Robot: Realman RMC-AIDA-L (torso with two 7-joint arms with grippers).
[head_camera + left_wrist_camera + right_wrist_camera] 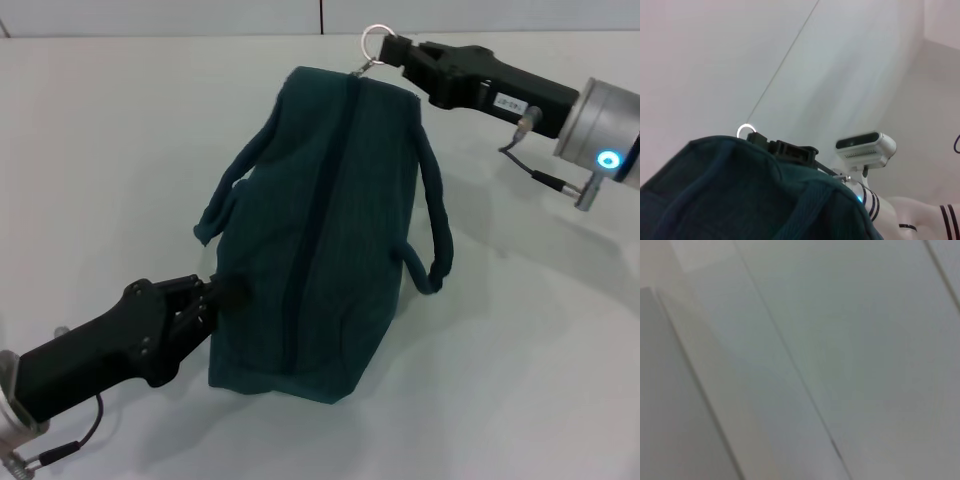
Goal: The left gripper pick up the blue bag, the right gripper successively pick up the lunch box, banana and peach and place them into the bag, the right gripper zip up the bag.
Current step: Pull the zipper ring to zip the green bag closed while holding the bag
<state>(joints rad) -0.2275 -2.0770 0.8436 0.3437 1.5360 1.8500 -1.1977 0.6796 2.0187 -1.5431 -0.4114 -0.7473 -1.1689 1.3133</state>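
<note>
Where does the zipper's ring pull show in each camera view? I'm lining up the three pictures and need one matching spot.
Head view: the ring pull is at the top centre, at the blue bag's far end, at the right gripper's tip.
Left wrist view: the ring peeks above the bag's edge, left of centre.
Right wrist view: not in it.
Shared landmark: the right gripper beside the ring.

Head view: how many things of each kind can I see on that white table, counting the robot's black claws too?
Blue bag: 1
Ring zipper pull: 1
End effectors: 2, the left gripper and the right gripper
Total: 4
</note>
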